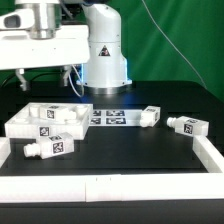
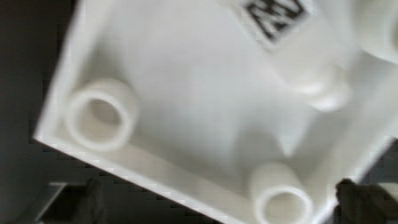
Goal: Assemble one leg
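Observation:
My gripper [image 1: 48, 78] hangs open over the big flat white panel with round holes [image 1: 30, 124] at the exterior view's left. In the wrist view its dark fingers stand wide apart at the two sides, the gripper [image 2: 214, 208] holds nothing, and the panel [image 2: 178, 90] fills the picture close below, showing round sockets and a tag. One leg [image 1: 50, 147] lies on the black table in front of the panel. A second leg [image 1: 150, 115] and a third leg [image 1: 187, 125] lie to the exterior view's right. A fourth leg, on the panel, shows at the top of the wrist view.
The marker board [image 1: 108, 117] lies flat between the panel and the second leg. A low white wall [image 1: 110, 186] runs along the table's front and up the right side. The arm's white base [image 1: 105, 55] stands at the back.

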Tool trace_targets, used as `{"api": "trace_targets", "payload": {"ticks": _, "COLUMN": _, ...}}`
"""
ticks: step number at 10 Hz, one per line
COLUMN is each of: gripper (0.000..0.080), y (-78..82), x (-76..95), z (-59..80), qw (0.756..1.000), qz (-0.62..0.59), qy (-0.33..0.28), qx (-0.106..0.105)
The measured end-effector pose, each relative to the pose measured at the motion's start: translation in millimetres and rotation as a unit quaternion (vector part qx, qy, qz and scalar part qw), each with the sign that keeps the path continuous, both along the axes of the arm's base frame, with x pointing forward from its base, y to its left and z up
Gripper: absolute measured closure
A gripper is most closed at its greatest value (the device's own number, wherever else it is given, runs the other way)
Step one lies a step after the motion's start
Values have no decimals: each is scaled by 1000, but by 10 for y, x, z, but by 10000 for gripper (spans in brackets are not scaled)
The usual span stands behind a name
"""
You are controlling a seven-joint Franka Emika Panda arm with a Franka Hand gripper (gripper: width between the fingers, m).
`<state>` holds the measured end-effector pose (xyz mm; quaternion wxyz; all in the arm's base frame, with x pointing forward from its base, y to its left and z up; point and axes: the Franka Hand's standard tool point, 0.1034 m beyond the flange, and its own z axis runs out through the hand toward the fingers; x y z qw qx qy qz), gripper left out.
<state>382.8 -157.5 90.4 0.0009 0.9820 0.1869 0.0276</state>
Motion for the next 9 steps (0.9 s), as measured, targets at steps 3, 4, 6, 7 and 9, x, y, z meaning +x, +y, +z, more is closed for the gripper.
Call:
{"api": "trace_targets", "payload": {"ticks": 3, "gripper": 151, "y": 12, "x": -9, "z": -10, "qw": 1000, "qz": 1, "qy": 1, "qx": 1}}
{"api": "trace_targets", "payload": {"ticks": 4, "gripper": 151, "y": -1, "x": -13, "z": -18, "qw": 1000, "qz": -1, "qy": 2, "qx": 0}}
{"api": "trace_targets", "payload": {"ticks": 6, "gripper": 151, "y": -283, "x": 129, "z": -88, "qw": 989, "qz": -148, "qy": 0, "qx": -6}}
{"api": "trace_targets", "payload": {"ticks": 7, "gripper": 151, "y": -373, "x": 84, "z": -120, "qw": 986, "qz": -169, "qy": 8, "qx": 4}}
{"api": "trace_targets", "payload": {"ticks": 9, "gripper": 151, "y": -524, "x": -60, "z": -145, "qw": 980, "qz": -196, "qy": 10, "qx": 27}}
